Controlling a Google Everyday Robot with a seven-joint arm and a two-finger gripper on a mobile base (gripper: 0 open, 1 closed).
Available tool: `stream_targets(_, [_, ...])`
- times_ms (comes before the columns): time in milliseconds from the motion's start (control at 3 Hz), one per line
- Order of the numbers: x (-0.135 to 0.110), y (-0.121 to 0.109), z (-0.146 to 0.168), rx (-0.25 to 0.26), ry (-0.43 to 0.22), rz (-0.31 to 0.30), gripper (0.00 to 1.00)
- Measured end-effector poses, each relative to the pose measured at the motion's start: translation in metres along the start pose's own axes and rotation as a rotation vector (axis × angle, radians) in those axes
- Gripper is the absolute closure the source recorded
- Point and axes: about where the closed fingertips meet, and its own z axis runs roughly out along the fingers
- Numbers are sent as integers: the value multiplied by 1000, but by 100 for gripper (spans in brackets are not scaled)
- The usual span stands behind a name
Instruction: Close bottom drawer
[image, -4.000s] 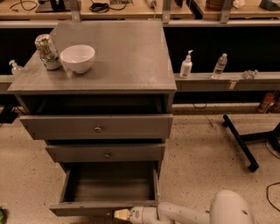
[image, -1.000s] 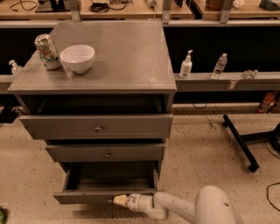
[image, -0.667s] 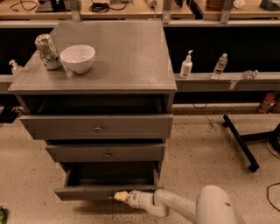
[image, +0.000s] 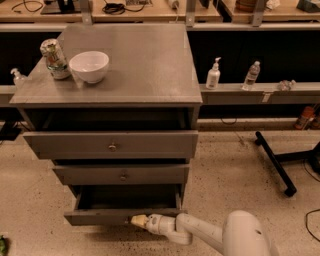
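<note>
Camera view. Shows the bottom drawer pulled partway out at the foot of the grey cabinet, under the middle drawer and the top drawer, both of them also standing a little proud of the frame. Finds the gripper low by the floor, just right of the middle of that slim front panel, touching it or very nearly so. Looks to be partway through the push. To finish well: press straight in along the slide, hold contact near the panel's centre so as not to skew the box, stay level beneath the middle front, and ease off once flush. Reads the jaws as together, drawn into one pale tip, clamped on nothing and only bearing against the panel.
</note>
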Motion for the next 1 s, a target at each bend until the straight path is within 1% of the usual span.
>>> stream_targets(333, [3,0,-1,0,0,0,100])
stream_targets(667, [-20,4,6,5,-32,13,100])
stream_targets(1000, [-16,4,4,5,-32,13,100])
